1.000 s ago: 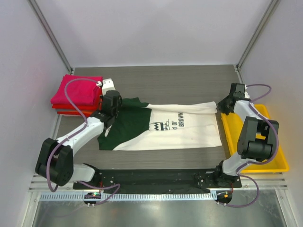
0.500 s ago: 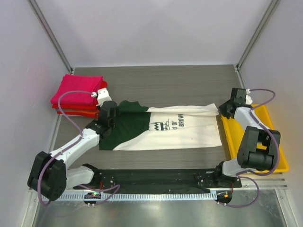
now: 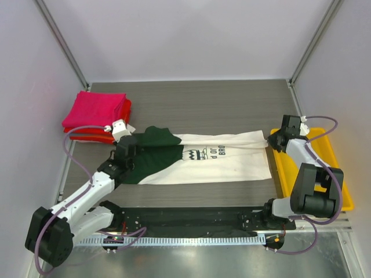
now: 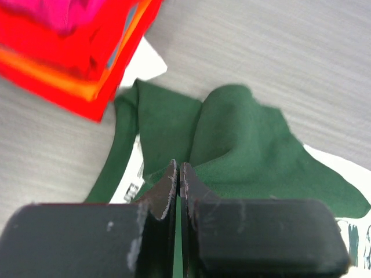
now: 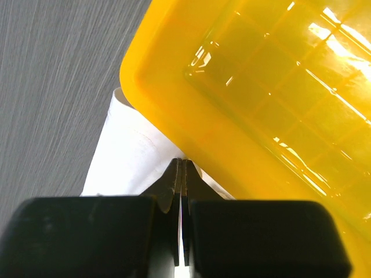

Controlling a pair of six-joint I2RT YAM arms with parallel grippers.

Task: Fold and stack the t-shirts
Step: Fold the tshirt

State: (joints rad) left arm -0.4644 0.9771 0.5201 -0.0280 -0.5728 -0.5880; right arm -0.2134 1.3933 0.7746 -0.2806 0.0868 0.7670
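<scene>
Slip is my main worry at both grips. My left end effector is pinched shut on a thin ridge of the t-shirt at its green shoulder. The right end effector is clamped on the cream hem, hard against the yellow tray. Pull the two apart too firmly and I'd expect one bite to let go — a crooked fold. The hem could also catch on the tray's rim. The bunched green sleeve lies near the folded stack on the surface — a careless sweep might drag it.

The shirt is soft matt cloth. The tray is glossy yellow plastic. The table looks like matt grey wood.
</scene>
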